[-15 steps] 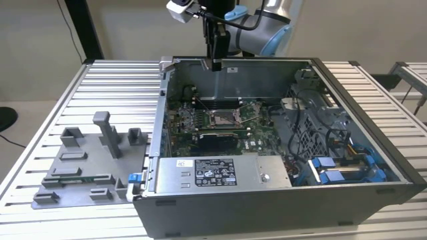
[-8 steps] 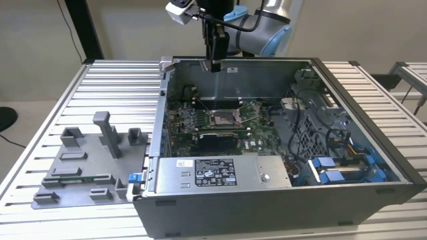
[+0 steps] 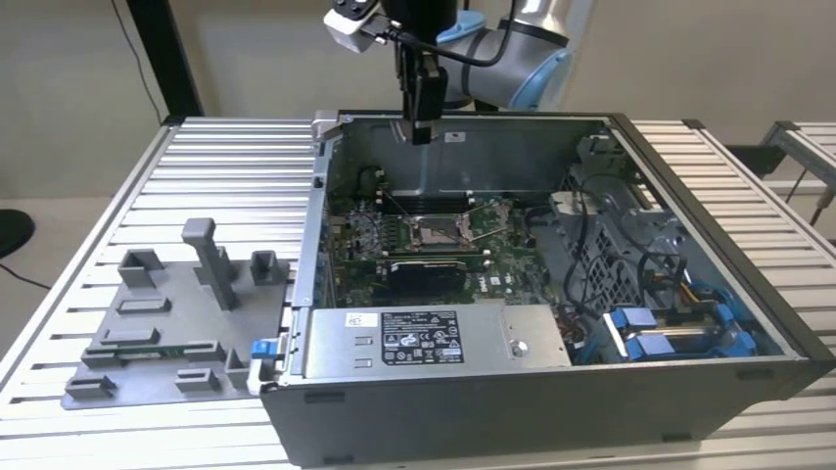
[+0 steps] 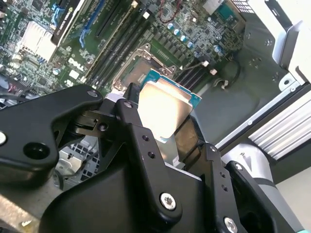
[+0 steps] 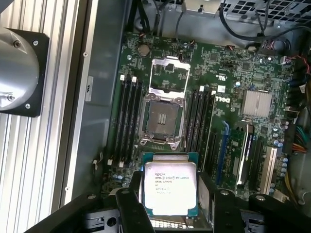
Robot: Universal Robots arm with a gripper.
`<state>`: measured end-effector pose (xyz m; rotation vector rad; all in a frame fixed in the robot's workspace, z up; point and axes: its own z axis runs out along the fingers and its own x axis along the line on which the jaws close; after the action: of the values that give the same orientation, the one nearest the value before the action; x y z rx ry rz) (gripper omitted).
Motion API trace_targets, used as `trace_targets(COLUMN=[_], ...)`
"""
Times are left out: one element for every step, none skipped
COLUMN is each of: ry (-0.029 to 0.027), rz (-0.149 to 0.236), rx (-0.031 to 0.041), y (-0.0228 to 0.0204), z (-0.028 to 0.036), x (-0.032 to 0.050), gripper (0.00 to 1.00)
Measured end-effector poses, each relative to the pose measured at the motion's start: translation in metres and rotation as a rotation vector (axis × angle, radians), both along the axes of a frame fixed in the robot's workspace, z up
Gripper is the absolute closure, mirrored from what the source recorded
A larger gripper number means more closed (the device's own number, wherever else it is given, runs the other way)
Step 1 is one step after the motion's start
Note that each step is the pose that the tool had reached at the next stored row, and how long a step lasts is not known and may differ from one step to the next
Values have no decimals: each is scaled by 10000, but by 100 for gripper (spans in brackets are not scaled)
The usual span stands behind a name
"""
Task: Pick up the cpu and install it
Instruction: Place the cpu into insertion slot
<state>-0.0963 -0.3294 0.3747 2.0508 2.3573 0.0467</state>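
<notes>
Holding the cpu (image 5: 170,188), pincer (image 5: 171,208) closed on it, over open case (image 3: 523,149), socket (image 5: 162,119) uncovered

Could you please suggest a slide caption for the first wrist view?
The gripper holds the cpu over the open computer case, with the motherboard and its empty socket in sight below.

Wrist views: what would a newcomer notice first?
The silver-topped cpu, clamped in the gripper, hangs over the green motherboard in both wrist views. On the board, the socket lies open and bare. In the exterior view the gripper hovers above the open case.
</notes>
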Motion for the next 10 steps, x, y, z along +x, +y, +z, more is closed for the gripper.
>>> trace_targets(ry=[0, -1, 0, 0, 0, 0, 0, 0, -1, 0], rz=[0, 1, 0, 0, 1, 1, 0, 0, 0, 0], rx=[0, 1, 0, 0, 0, 1, -1, 1, 1, 0], y=[0, 0, 0, 1, 1, 2, 2, 3, 3, 3], z=[-7, -14, -21, -28, -35, -41, -48, -54, -61, -67], x=[-1, -1, -2, -3, -3, -3, -4, -4, -4, -4], gripper=[100, 100, 100, 100, 100, 100, 100, 100, 100, 100])
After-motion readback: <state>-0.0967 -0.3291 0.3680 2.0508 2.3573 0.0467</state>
